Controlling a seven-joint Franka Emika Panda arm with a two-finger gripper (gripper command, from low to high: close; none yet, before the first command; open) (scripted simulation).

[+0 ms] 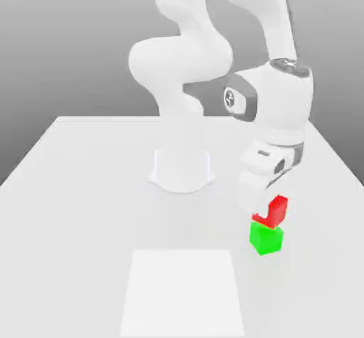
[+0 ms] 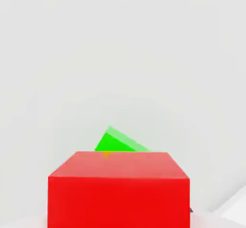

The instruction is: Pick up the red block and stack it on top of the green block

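I saw the red block (image 1: 276,209), a small matte cube with plain, unmarked faces, sitting at the lower right of the exterior view, clamped in the gripper (image 1: 264,212) with the jaws drawn in tight against its sides. It hung directly over the green block (image 1: 266,238), a cube of the same size and finish, and the two looked touching or very nearly so; I could not tell which. In the hand view the red block (image 2: 118,189) showed a flat top and a broad front face, with one sharp corner of the green block (image 2: 119,142) showing past its far edge, turned at an angle to it. The green block rested on the smooth white table (image 1: 85,187), well in from its edge at the exterior view's right. A paler square patch (image 1: 183,294) lay flat on the table toward the bottom centre, well apart from both cubes. The arm's round base (image 1: 181,169) stood mid-table, with bare surface all round it.
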